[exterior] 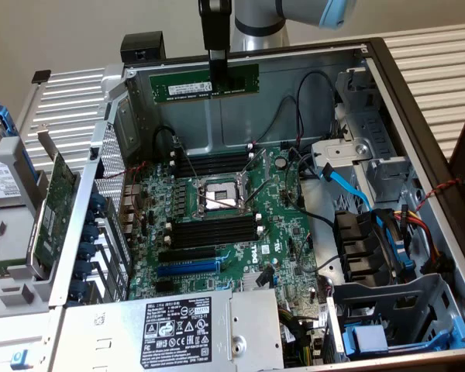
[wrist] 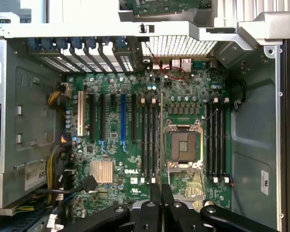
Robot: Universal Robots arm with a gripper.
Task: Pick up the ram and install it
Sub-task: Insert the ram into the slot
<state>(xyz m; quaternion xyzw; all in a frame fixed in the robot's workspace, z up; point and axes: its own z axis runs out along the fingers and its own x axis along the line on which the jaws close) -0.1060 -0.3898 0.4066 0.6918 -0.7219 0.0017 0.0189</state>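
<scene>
The ram (exterior: pixel 187 83), a narrow green stick with a white label strip, hangs level high above the open computer case, near its far wall. My gripper (exterior: pixel 218 71) is shut on its upper edge, right of the stick's middle. Below lie the green motherboard (exterior: pixel 283 244) and two banks of black memory slots (exterior: pixel 214 163) (exterior: pixel 214 230) on either side of the CPU socket (exterior: pixel 217 198). In the wrist view the black fingers (wrist: pixel 155 205) are pressed together over the board, above the memory slots (wrist: pixel 150 140) beside the CPU socket (wrist: pixel 183 145); the other bank (wrist: pixel 217 137) lies beyond it.
A larger green expansion card (exterior: pixel 50 203) leans outside the case at the exterior view's left. The power supply (exterior: pixel 170 329) fills the near side. Drive cages, a blue cable (exterior: pixel 349 186) and wire bundles crowd the exterior view's right. The case walls (exterior: pixel 418 155) rise around the board.
</scene>
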